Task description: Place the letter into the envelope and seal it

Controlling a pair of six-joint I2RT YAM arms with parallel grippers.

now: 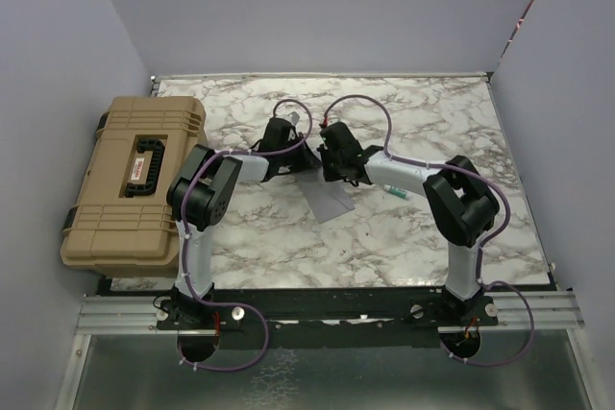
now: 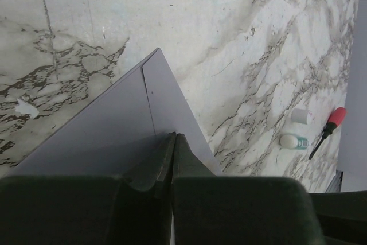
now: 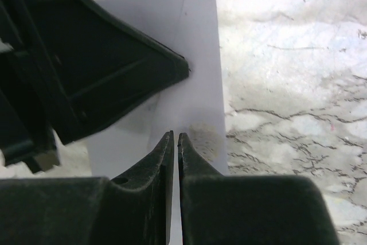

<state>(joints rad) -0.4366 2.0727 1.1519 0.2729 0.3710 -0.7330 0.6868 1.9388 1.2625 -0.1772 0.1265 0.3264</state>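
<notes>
The grey envelope (image 1: 330,202) lies flat on the middle of the table, under both grippers. My left gripper (image 1: 309,167) is shut on it; in the left wrist view the jaws (image 2: 175,136) pinch the envelope (image 2: 114,124) beside a fold line. My right gripper (image 1: 332,172) is shut on its far part; the right wrist view shows the tips (image 3: 175,136) closed on the envelope (image 3: 195,44), with the left gripper's dark fingers (image 3: 114,67) just beyond. A faint tan patch (image 3: 205,137) shows on the envelope. The peach-tan letter itself is not in view.
A big tan hard case (image 1: 130,180) lies at the table's left edge. A red-handled screwdriver (image 2: 331,125), a small white cap (image 2: 301,116) and a small clear-tipped tube (image 2: 292,141) lie on the marble to the right. Walls close in the left, back and right.
</notes>
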